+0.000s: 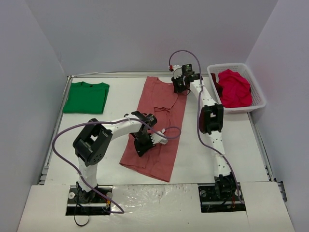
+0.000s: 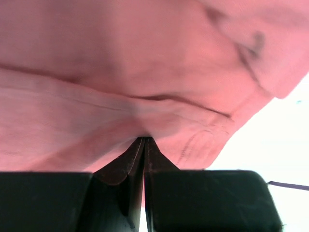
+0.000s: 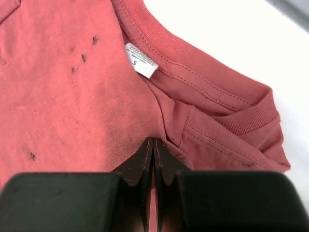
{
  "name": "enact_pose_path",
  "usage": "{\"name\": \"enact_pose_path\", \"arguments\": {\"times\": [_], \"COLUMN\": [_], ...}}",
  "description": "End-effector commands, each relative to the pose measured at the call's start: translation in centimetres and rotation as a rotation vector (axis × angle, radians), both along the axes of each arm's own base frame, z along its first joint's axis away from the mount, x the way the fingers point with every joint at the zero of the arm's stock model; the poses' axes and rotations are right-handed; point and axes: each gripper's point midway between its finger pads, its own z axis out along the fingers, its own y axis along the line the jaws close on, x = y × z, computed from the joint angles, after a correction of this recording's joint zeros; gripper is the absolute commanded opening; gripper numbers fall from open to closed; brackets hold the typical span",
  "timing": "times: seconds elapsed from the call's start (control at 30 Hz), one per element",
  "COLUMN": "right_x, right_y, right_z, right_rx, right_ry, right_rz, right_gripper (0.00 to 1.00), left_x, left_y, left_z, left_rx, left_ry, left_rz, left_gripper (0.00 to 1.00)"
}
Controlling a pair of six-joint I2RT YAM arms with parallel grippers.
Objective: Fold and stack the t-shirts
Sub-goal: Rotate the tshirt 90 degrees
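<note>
A salmon-pink cotton t-shirt (image 1: 159, 104) lies as a long folded strip down the middle of the white tabletop (image 1: 120, 96), collar at the far end and hem toward the arm bases. The left jaws are pressed together, empty, and sliding over its cloth in the near half of the strip, toward its left edge. In the left wrist view the pink fabric gathers into a ridge right at the tips. The right jaws are clamped on the shirt at its far end, just beside the ribbed collar (image 3: 193, 65) and below the white size label (image 3: 141, 60). A thin sliver of pink shows between the fingers.

A bright green folded t-shirt (image 1: 87, 96) lies flat at the far left, well apart. Crimson-magenta t-shirts (image 1: 235, 88) are heaped in a white plastic lattice basket (image 1: 259, 94) at the far right.
</note>
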Motion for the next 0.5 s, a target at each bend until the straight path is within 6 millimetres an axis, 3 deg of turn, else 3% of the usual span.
{"name": "enact_pose_path", "arguments": {"times": [0.0, 0.23, 0.47], "right_x": [2.0, 1.6, 1.9], "right_y": [0.9, 3.1, 3.7], "right_z": [1.5, 1.4, 1.4], "right_rx": [0.029, 0.029, 0.023], "right_ry": [-0.085, -0.101, -0.124], "right_rz": [-0.017, 0.028, 0.039], "right_gripper": [0.0, 0.02, 0.0], "left_x": [-1.9, -2.3, -2.6], "left_y": [-2.2, -6.1, -10.4], "left_z": [1.4, 3.1, 3.7], "left_rx": [-0.109, -0.231, -0.311], "left_ry": [0.08, 0.14, 0.147], "left_rz": [-0.032, -0.049, -0.085], "left_gripper": [0.02, 0.02, 0.02]}}
